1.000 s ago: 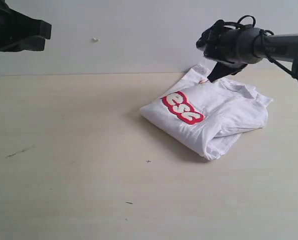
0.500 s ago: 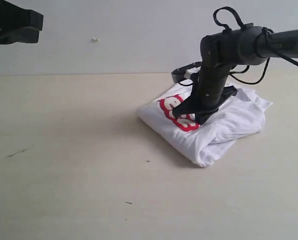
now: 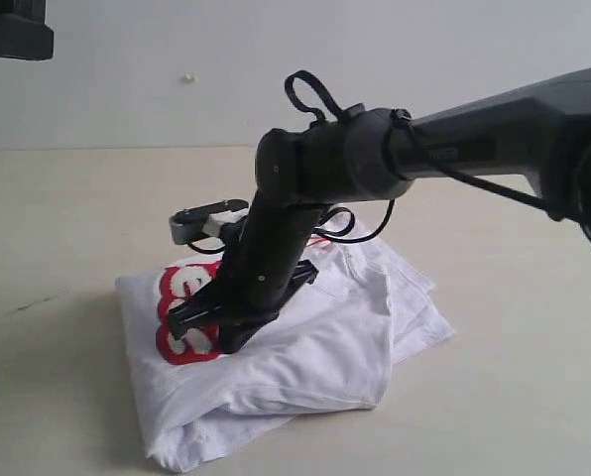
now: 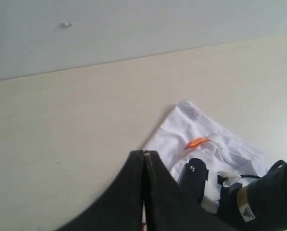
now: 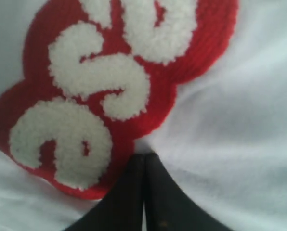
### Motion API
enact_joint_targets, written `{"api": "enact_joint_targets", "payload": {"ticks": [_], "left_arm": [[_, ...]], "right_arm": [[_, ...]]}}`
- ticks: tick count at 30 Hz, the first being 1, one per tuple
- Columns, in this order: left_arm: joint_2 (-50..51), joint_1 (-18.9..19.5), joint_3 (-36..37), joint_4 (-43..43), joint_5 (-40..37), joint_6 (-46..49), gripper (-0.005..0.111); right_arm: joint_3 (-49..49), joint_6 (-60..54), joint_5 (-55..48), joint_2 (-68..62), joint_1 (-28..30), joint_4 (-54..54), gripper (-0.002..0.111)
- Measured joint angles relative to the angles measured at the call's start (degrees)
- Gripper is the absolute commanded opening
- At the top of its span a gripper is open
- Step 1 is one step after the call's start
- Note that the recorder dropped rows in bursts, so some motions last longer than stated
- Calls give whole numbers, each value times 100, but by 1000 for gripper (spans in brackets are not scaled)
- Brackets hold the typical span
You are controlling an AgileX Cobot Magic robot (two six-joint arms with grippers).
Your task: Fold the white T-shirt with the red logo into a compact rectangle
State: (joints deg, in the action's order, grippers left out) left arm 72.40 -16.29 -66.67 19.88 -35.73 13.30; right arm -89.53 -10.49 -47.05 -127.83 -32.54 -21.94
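Right hand [image 5: 144,157] pressed together, tip at red logo [image 5: 110,91] edge on white T-shirt [image 3: 315,359], letters "ese"; left hand [image 4: 143,154] closed.

One white T-shirt [image 3: 325,347], one red logo [image 5: 100,91], two claws: left claw [image 4: 144,159], right claw [image 5: 144,161].

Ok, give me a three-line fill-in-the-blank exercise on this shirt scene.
The logo under the right gripper is outlined in ___.
The neck tag on the white T-shirt is ___.
The left gripper, away from the shirt, has its fingers ___.
Missing: red; orange; shut.
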Motion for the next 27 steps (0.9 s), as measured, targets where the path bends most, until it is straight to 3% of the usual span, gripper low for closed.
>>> {"api": "enact_joint_targets", "payload": {"ticks": [5, 8, 14, 16, 19, 21, 24, 27], "left_arm": [[-34, 0, 187, 90, -30, 179, 0], [-34, 0, 323, 101, -30, 232, 0], [56, -109, 799, 416, -193, 435, 0], [369, -476, 1183, 564, -302, 641, 0], [775, -927, 1335, 564, -491, 711, 0], [1039, -1240, 1347, 564, -539, 733, 0], [1115, -1336, 1347, 475, -606, 733, 0], [1115, -1336, 1347, 462, -657, 733, 0]], "right_arm": [[-16, 35, 140, 448, -16, 29, 25], [-32, 405, 164, 1052, 144, 574, 29], [143, 1417, -7, 1880, 1018, 1905, 30], [422, 1409, -79, 1910, 1624, 2044, 30], [811, 1049, -92, 1873, 2055, 1743, 31], [1167, 404, 52, 1740, 2307, 956, 44], [1437, -784, 221, 1291, 2372, -390, 51], [1438, -987, 287, 930, 2358, -556, 51]]}}
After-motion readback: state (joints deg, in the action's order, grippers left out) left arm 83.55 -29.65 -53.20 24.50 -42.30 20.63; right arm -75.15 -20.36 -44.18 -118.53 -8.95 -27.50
